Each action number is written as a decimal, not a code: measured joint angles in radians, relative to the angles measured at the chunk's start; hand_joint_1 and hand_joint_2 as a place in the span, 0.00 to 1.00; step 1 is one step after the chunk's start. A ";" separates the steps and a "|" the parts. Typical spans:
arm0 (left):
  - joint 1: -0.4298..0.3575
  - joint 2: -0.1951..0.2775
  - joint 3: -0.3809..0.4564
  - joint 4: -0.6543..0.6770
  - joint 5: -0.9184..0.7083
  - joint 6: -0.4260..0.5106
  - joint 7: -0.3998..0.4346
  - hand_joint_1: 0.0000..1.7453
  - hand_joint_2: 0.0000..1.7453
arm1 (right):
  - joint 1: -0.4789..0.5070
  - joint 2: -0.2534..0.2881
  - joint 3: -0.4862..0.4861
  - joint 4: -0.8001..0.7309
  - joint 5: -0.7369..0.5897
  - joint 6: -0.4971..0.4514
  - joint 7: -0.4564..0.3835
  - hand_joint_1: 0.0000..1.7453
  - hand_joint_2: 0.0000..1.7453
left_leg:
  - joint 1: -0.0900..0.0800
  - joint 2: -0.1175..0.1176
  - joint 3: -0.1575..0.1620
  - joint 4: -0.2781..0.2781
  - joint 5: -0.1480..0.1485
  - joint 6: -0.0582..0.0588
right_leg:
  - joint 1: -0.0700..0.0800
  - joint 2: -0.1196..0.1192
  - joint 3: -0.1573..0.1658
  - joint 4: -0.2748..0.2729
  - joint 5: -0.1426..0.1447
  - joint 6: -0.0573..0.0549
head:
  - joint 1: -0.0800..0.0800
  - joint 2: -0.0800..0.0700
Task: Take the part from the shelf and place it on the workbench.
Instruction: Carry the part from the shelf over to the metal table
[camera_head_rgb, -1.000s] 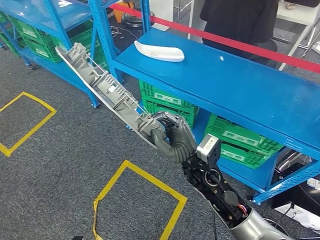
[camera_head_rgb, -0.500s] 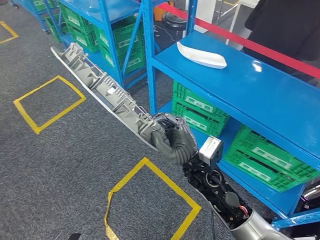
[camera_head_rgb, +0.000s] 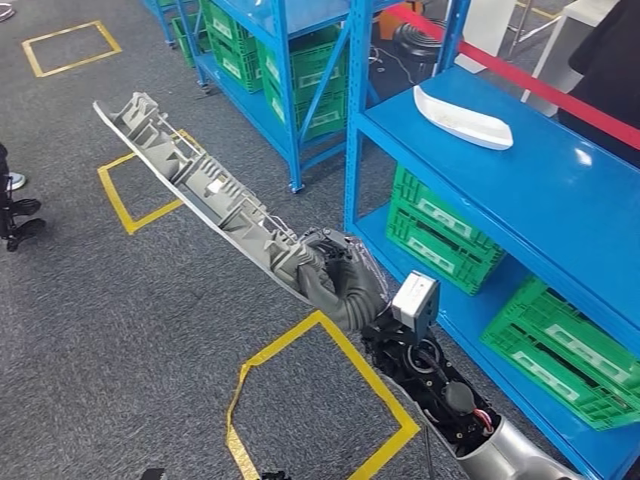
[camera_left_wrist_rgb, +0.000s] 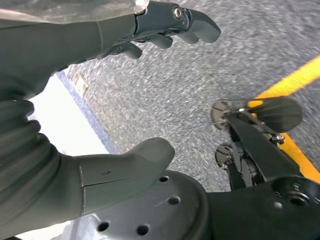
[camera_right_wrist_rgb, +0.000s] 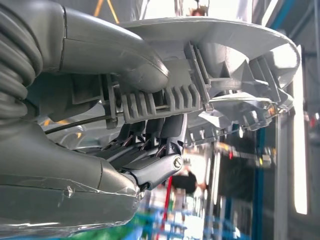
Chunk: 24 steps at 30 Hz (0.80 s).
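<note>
A long grey ribbed plastic part (camera_head_rgb: 204, 195) stretches out over the carpet, up and to the left from my right hand (camera_head_rgb: 343, 285), which grips its near end. The right wrist view shows the part (camera_right_wrist_rgb: 211, 75) close up, with the thumb (camera_right_wrist_rgb: 113, 50) over one side and dark fingers (camera_right_wrist_rgb: 158, 150) curled under its ribs. My left hand (camera_left_wrist_rgb: 113, 100) hangs over the floor, fingers apart, holding nothing. A second, white curved part (camera_head_rgb: 460, 122) lies on the top of the blue shelf (camera_head_rgb: 543, 200) at the right.
Blue shelving (camera_head_rgb: 302, 60) with green crates (camera_head_rgb: 441, 235) runs along the right and back. Yellow tape squares (camera_head_rgb: 317, 400) mark the grey carpet. A red barrier strip (camera_head_rgb: 528, 85) crosses behind the shelf, and a person in dark clothes (camera_head_rgb: 615, 60) stands beyond it.
The whole view has swung left: the shelves slid to the right and more floor appeared. My right hand keeps its grip on the grey part in the same pose.
</note>
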 joint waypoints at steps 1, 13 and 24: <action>0.000 0.001 0.000 0.000 0.000 0.000 0.000 0.00 1.00 | -0.001 0.000 0.001 0.001 0.000 0.001 0.000 1.00 1.00 | 0.000 0.019 0.044 -0.077 0.032 0.001 | 0.001 -0.012 0.002 0.002 -0.003 0.004 | 0.000 0.000; 0.001 0.012 0.000 0.000 0.007 0.001 -0.001 0.00 1.00 | -0.018 0.008 0.012 0.015 0.000 0.011 -0.002 1.00 1.00 | -0.012 -0.039 0.124 -0.228 0.077 0.063 | 0.002 0.048 -0.141 0.337 -0.171 0.043 | 0.008 0.000; 0.019 0.022 0.000 0.000 0.018 0.003 -0.008 0.00 1.00 | -0.028 0.017 0.021 0.024 -0.006 0.018 -0.010 1.00 1.00 | -0.009 -0.094 0.091 -0.187 0.060 0.032 | 0.000 0.086 -0.009 -0.002 0.010 0.008 | 0.005 0.000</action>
